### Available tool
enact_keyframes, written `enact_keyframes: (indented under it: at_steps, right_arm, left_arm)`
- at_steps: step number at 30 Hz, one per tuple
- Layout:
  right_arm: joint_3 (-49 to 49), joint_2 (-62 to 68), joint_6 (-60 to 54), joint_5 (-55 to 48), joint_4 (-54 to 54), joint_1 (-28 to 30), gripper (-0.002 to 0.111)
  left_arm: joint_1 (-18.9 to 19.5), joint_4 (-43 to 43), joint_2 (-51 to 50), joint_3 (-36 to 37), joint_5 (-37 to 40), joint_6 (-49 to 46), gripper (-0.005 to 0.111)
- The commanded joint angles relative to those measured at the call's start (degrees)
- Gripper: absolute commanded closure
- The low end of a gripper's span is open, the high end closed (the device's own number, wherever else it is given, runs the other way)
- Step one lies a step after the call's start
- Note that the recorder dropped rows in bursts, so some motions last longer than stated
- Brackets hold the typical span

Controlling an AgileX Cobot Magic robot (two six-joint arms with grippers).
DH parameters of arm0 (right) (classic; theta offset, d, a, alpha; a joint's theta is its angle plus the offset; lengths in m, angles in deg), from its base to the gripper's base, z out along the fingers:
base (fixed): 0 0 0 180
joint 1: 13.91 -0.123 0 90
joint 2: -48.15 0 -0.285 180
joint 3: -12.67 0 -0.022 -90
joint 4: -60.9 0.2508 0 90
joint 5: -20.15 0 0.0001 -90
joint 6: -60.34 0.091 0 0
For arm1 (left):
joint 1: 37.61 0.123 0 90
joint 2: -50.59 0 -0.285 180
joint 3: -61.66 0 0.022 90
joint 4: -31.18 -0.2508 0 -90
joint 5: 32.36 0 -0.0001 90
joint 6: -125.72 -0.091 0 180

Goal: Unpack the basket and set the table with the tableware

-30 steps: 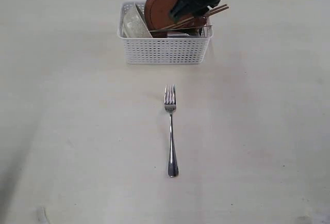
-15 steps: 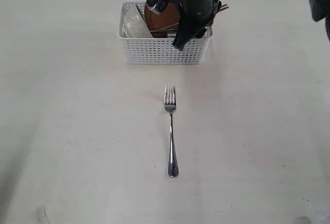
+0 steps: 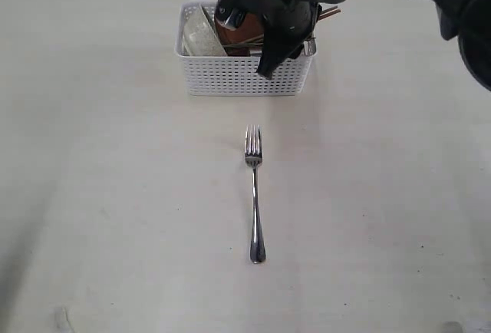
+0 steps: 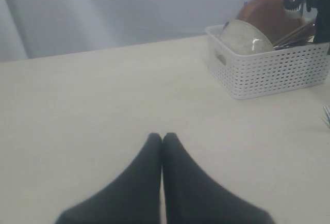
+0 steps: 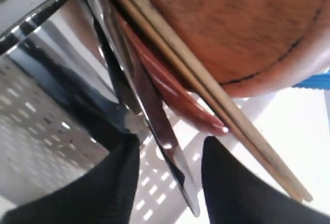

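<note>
The white basket (image 3: 245,74) stands at the back of the table (image 3: 115,195). My right gripper (image 3: 268,58) reaches down into it, open. In the right wrist view the steel knife (image 5: 166,140) runs between the open fingers (image 5: 119,182) of the right gripper (image 5: 170,154), beside the wooden chopsticks (image 5: 206,95), the reddish spoon (image 5: 172,102), the brown plate (image 5: 237,22) and the steel cup (image 5: 46,79). The pale bowl (image 3: 198,35) leans at the basket's left end. A steel fork (image 3: 255,195) lies mid-table. My left gripper (image 4: 162,137) hovers shut and empty over bare table.
A blue packet (image 5: 315,79) shows behind the plate inside the basket. The left wrist view shows the basket (image 4: 273,72) with the bowl (image 4: 246,37) off to one side, and the fork's tines (image 4: 327,114) at the frame edge.
The right arm has come down from above the basket's back rim into the basket, and its gripper now straddles the knife. The fork and basket have not moved.
</note>
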Motion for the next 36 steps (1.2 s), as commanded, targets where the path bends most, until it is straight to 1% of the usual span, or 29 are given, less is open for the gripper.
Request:
enact_keyframes:
  at_steps: [1,4,12,15,19,24,31,34,36]
  right_arm:
    - [0.03,0.64,-0.05,-0.28,-0.91,0.25,0.088]
    - [0.03,0.64,-0.14,-1.07,-1.06,0.06,0.109]
    - [0.03,-0.26,-1.71,-3.96,-4.88,-1.97,0.109]
    - [0.03,-1.30,-3.74,-3.96,-5.11,-3.45,0.109]
    - [0.03,-2.31,-4.19,-4.81,-8.18,-5.11,0.109]
    - [0.06,-3.48,-4.19,-11.19,-13.28,-5.98,0.109]
    - [0.06,-11.74,-4.19,-12.00,-10.95,-7.03,0.109]
    - [0.06,-15.48,-4.19,-13.21,-6.99,-7.61,0.109]
    - [0.06,-17.80,-7.53,-14.54,-1.74,-7.79,0.109]
  left_arm:
    - [-0.36,-0.15,0.20,0.10,0.05,0.00,0.107]
    - [-0.36,-0.15,0.20,0.10,0.05,0.00,0.107]
    - [-0.36,-0.15,0.20,0.10,0.05,0.00,0.107]
    - [-0.36,-0.15,0.20,0.10,0.05,0.00,0.107]
    - [-0.36,-0.15,0.20,0.10,0.05,0.00,0.107]
    - [-0.36,-0.15,0.20,0.10,0.05,0.00,0.107]
    - [-0.36,-0.15,0.20,0.10,0.05,0.00,0.107]
    - [-0.36,-0.15,0.20,0.10,0.05,0.00,0.107]
    - [-0.36,-0.15,0.20,0.10,0.05,0.00,0.107]
